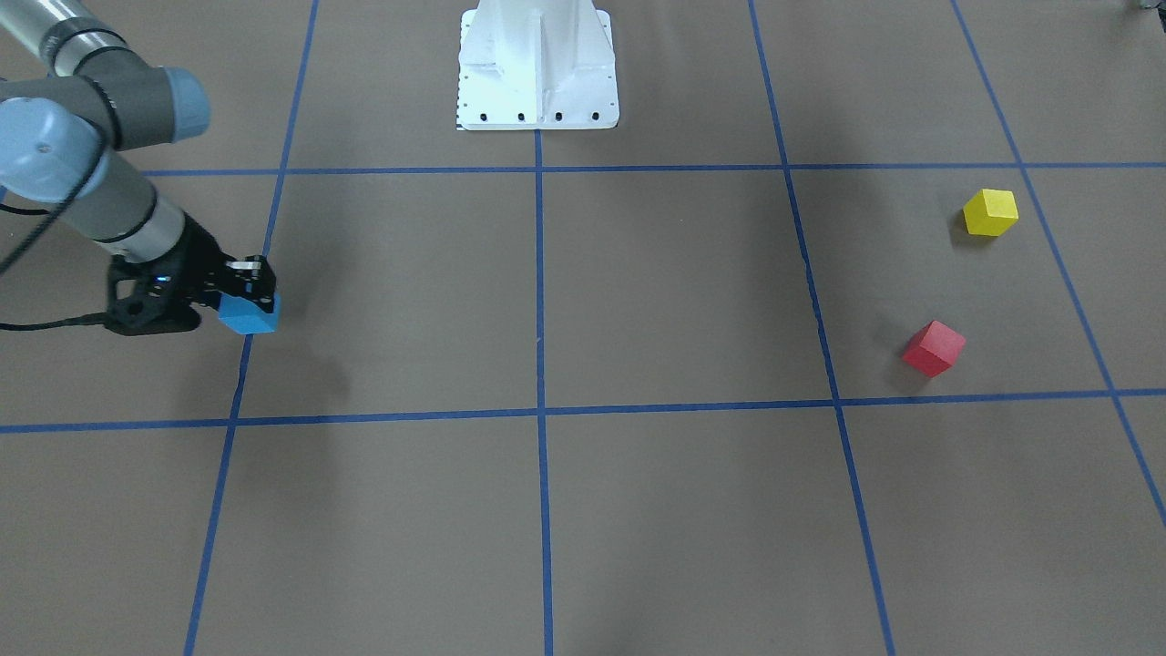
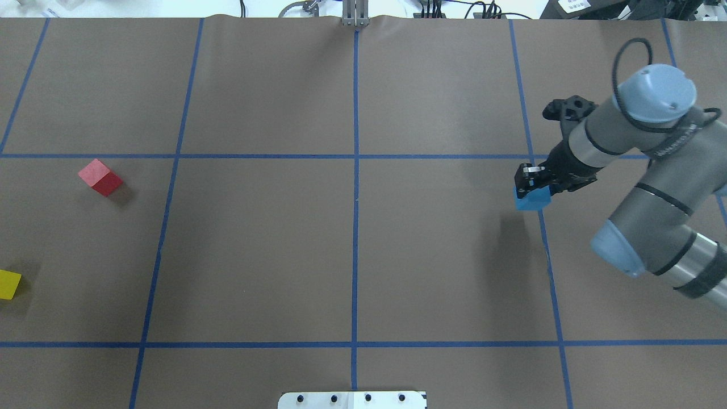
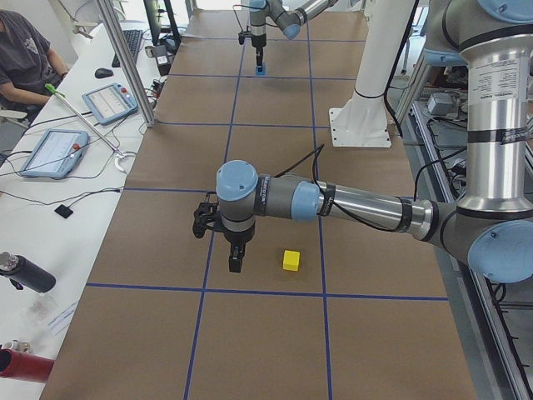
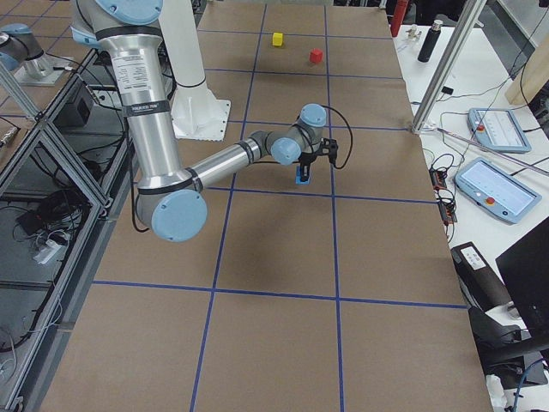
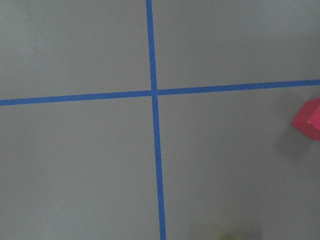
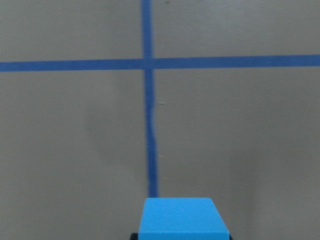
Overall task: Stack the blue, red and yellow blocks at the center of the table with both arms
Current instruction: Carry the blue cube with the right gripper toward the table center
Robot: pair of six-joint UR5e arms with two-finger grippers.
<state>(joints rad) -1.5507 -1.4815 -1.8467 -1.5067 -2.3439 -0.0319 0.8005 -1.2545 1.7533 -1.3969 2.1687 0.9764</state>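
My right gripper (image 2: 531, 190) is shut on the blue block (image 2: 532, 199) and holds it a little above the table at the robot's right side; its shadow falls apart from it. The block also shows in the front view (image 1: 249, 314) and at the bottom of the right wrist view (image 6: 182, 217). The red block (image 2: 100, 177) and the yellow block (image 2: 8, 284) lie apart on the far left of the table. My left gripper (image 3: 236, 262) shows only in the exterior left view, hanging beside the yellow block (image 3: 291, 260); I cannot tell whether it is open or shut.
The white robot base (image 1: 537, 68) stands at the table's robot-side edge. Blue tape lines (image 2: 355, 227) divide the brown table into squares. An operator (image 3: 25, 58) sits at a side bench with tablets, off the table.
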